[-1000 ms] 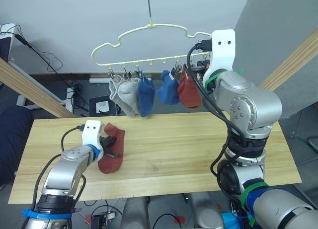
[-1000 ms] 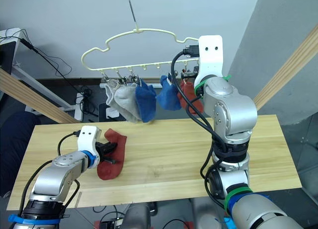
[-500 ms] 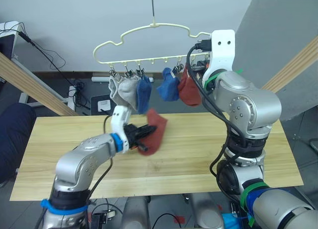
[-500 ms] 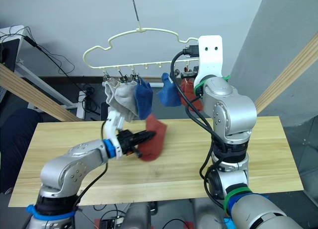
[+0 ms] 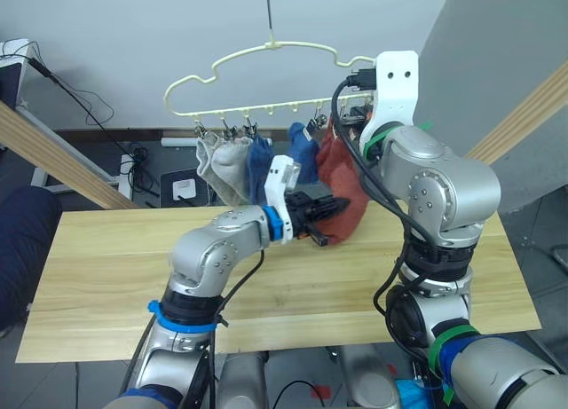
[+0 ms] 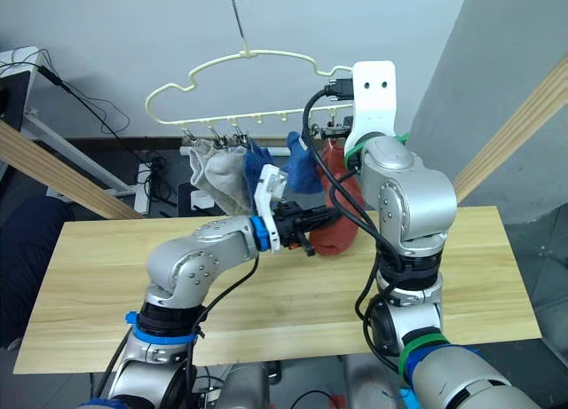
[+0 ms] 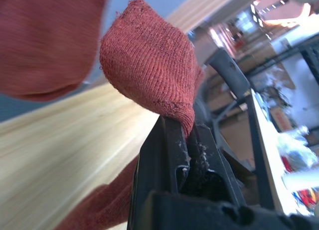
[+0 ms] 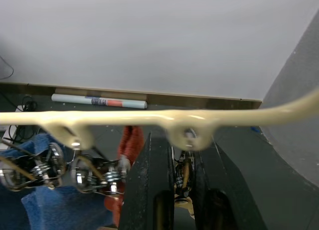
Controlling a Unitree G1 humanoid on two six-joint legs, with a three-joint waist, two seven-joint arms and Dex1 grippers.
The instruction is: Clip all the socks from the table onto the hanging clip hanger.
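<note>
Socks first: you've got the last rust-red sock [image 5: 342, 216] pinched tight in the left gripper [image 6: 311, 224], lifted off the table [image 5: 106, 267] and held just below the right end of the clip hanger [image 5: 266, 58], next to the rust-red sock already hanging [image 5: 333, 156].

Right gripper [image 8: 182, 190] is up at the hanger's lower bar, fingers nearly together around a silver clip [image 8: 183, 167]; can't tell for sure if it's squeezing the clip or only bracketing it.

Step in hand, as I judge it: bringing sock no. 6 up to the free end clip while the right gripper works that clip.

Next move calls for:
- clip jaws held apart by the right gripper
- raise the sock's cuff edge into the jaws w/ the left gripper
- let the clip bite, then let go w/ left

Count:
- on hanger: 5 socks, i.e. 2 light grey [image 5: 222, 165], 2 blue [image 5: 300, 156], 1 rust-red
- in left gripper: 1 rust-red
- total 6

Clips are too small and overlapped to count.
</note>
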